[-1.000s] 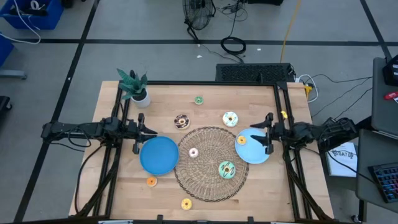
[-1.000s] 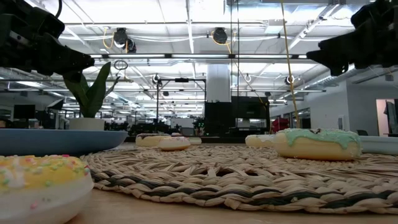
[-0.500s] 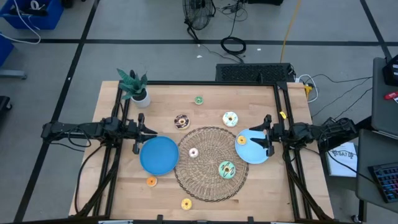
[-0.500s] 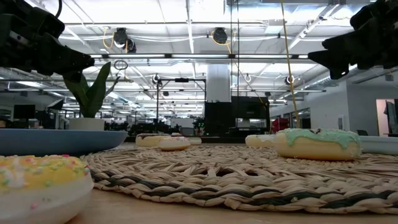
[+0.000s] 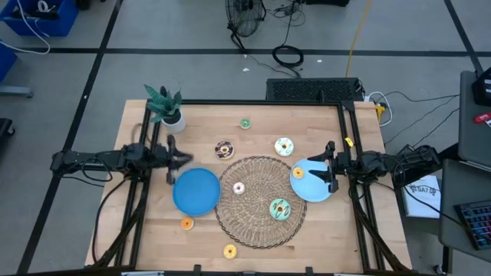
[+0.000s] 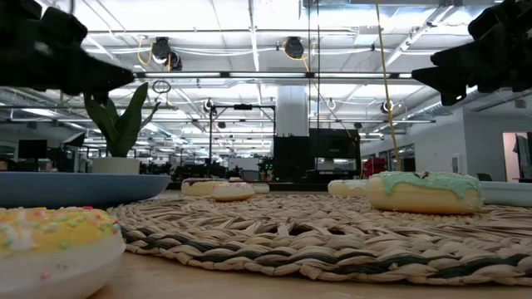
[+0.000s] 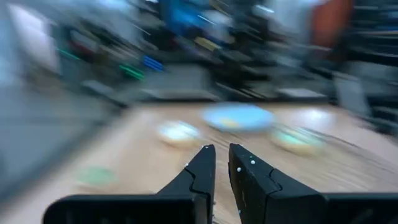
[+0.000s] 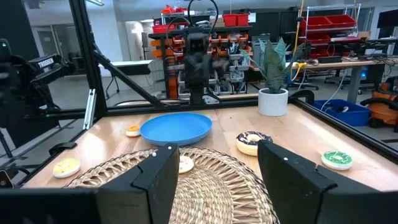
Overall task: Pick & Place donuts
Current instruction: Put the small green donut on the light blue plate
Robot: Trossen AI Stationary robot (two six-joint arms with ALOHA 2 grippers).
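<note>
Table (image 5: 253,253), largest to smallest:

- Wicker mat (image 5: 261,201) near the front-centre. Two donuts on it: pink one (image 5: 238,188) on its left part, green-iced one (image 5: 279,208) on its right-front part.
- Left blue plate (image 5: 196,191) touches the mat's left rim, nothing on it. Right blue plate (image 5: 311,181) at the mat's right rim, carrying a small yellow donut (image 5: 298,173) on its left side.
- Plant (image 5: 166,105) in the back-left corner.
- Loose donuts on bare table: chocolate one (image 5: 224,149) and white-green one (image 5: 284,146) just behind the mat, small green one (image 5: 245,123) near the back edge, orange one (image 5: 186,223) in front of the left plate, yellow one (image 5: 229,251) at the front edge.

Left gripper (image 5: 172,159): above the table just behind the left plate's back-left rim, fingers nearly together, nothing between them. Nearest donut is the chocolate one, well apart.

Right gripper (image 5: 331,163): over the right plate's right rim, fingers apart, holding nothing. The plate's yellow donut lies near it, toward the mat.
</note>
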